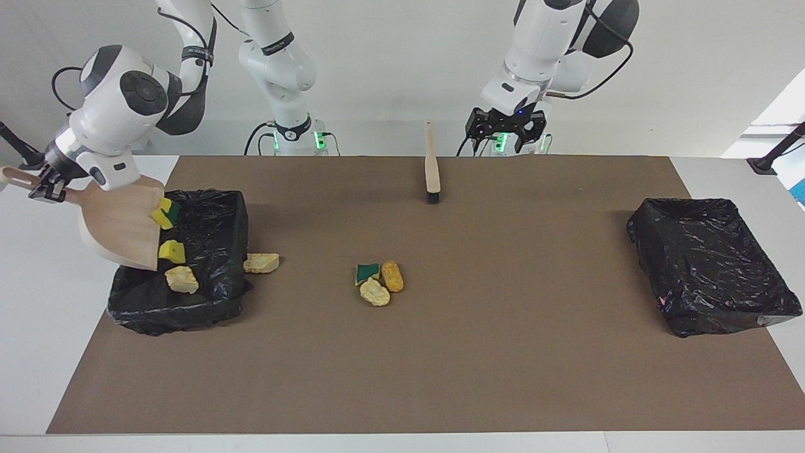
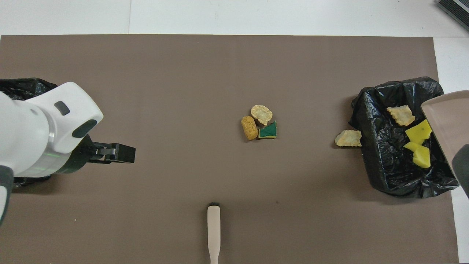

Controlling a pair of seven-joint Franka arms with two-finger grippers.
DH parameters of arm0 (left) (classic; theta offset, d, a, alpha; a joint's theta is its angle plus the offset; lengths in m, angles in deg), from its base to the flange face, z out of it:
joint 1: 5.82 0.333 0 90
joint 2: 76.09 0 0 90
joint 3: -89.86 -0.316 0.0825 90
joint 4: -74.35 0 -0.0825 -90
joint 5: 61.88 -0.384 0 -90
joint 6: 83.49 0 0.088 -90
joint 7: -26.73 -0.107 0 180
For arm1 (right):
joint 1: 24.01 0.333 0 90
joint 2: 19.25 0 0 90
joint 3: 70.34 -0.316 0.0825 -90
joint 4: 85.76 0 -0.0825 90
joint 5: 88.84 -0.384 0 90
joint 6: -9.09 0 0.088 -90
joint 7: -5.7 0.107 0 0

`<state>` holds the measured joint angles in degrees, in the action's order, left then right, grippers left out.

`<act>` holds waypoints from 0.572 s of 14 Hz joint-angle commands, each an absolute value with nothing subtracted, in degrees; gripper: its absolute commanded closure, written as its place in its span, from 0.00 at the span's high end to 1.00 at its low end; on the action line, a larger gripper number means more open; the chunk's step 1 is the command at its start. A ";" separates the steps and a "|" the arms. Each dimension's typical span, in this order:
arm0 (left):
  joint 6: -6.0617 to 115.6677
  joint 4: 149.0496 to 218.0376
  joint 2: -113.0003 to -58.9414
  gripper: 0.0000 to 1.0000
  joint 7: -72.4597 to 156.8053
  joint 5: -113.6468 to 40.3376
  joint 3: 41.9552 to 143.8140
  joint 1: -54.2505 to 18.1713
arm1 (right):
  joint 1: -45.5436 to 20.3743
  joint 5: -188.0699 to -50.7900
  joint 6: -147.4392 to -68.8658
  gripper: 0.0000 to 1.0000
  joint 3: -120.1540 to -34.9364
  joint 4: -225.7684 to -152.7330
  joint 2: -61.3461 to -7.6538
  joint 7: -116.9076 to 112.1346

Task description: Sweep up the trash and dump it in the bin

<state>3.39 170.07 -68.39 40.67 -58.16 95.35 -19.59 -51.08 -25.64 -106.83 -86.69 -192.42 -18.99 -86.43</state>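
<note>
We noted the right end effector [image 1: 47,187] clamped on the dustpan [image 1: 119,229], tilted so trash [image 1: 171,251] slid into the bin [image 1: 214,296]; the left end effector [image 1: 505,128], fingers apart, moved away empty.

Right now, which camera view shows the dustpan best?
The facing view: the whole dustpan shows there, tilted over the bin, handle in the right gripper. The overhead view shows only one corner of it.

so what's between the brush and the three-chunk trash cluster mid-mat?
Nothing: the overhead view shows only bare brown mat between the brush and the trash cluster. The facing view shows that stretch bare too.
</note>
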 commanded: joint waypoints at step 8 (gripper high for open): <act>-4.13 156.97 -74.33 1.00 31.21 -59.77 96.63 -8.02 | -51.87 -48.03 -105.87 0.00 -87.04 -190.44 -18.72 -90.72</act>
